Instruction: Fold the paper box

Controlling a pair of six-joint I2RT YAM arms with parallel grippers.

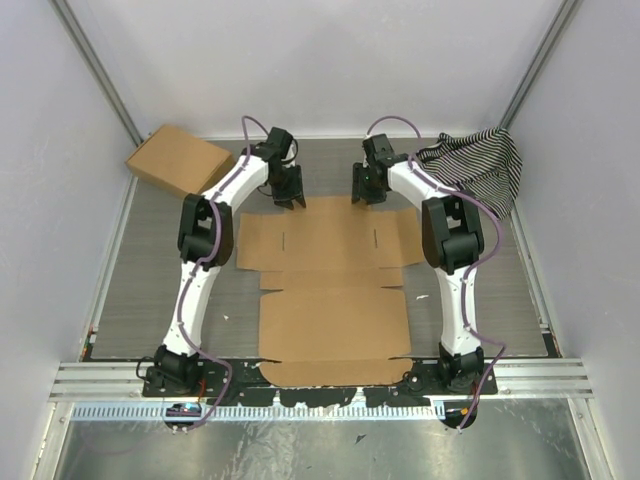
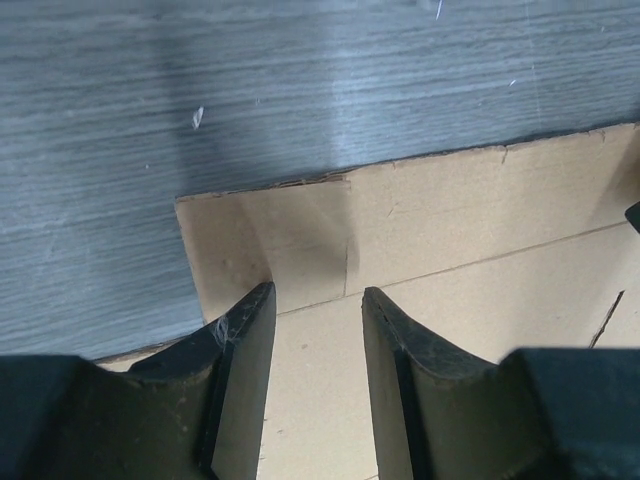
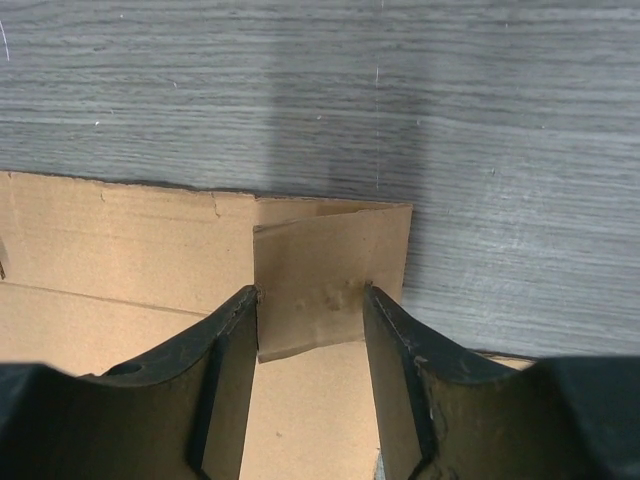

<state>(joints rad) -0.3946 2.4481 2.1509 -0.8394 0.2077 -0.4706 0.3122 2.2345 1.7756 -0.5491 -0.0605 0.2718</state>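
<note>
The paper box (image 1: pixel 330 290) lies flat and unfolded on the grey table, a brown die-cut sheet running from the near edge to the middle. My left gripper (image 1: pixel 289 190) is open, just above the sheet's far left corner flap (image 2: pixel 270 240); its fingers (image 2: pixel 245 340) straddle bare cardboard. My right gripper (image 1: pixel 366 186) is open over the far right corner, where a small flap (image 3: pixel 330 270) stands slightly raised between the fingertips (image 3: pixel 385 330). Neither gripper holds anything.
A formed brown cardboard box (image 1: pixel 180 160) sits at the back left. A black-and-white striped cloth (image 1: pixel 480 165) lies at the back right. White walls enclose the table (image 1: pixel 150 280) on three sides.
</note>
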